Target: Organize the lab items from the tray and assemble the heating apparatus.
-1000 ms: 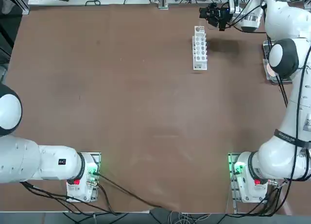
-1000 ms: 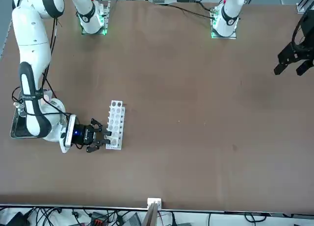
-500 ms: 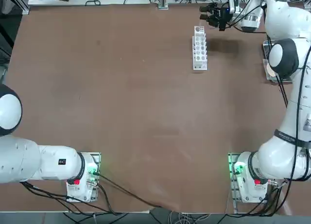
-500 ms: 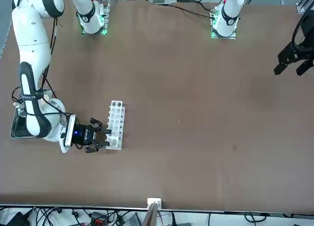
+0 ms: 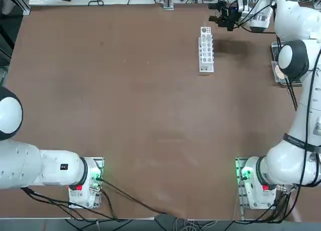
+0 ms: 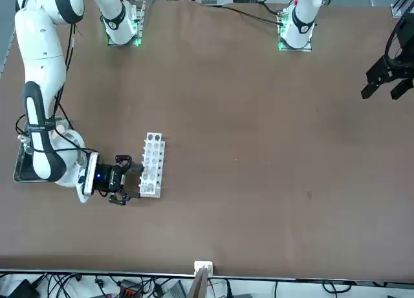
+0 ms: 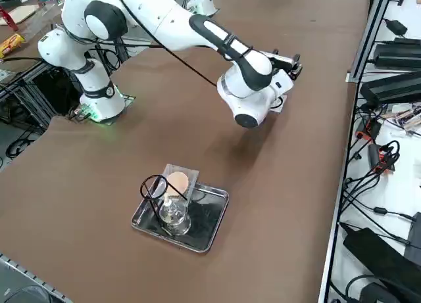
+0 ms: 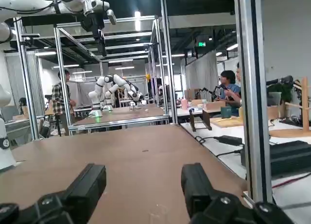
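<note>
With the right gripper (image 8: 144,178) empty and its fingers apart beside the far white rack (image 5: 206,50), the labware, all in the tray (image 7: 212,192) at far right, presumably needs unloading, ring stand (image 7: 154,189) perhaps first.

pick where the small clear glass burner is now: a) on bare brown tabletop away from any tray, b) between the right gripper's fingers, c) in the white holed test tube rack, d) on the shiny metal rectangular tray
d, the right side view shows the small clear glass burner on the shiny metal rectangular tray, while the right gripper has nothing between its fingers
</note>
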Controlling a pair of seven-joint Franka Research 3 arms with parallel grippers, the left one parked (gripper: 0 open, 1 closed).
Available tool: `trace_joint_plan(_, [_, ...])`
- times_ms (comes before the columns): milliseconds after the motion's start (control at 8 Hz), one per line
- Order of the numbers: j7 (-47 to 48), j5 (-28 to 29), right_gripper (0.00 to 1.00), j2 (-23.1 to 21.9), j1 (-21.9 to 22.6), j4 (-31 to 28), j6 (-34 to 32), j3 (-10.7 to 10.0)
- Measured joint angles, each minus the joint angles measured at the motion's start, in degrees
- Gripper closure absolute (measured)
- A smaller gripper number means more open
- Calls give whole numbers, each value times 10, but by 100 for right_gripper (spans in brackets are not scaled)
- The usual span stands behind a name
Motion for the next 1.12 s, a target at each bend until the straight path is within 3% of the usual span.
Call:
trace_joint_plan(500, [106,-76,5,-27,-10,32,-1,-42])
trace_joint_plan(1125, [257,-228,4,-46,-79,118,-50,-49])
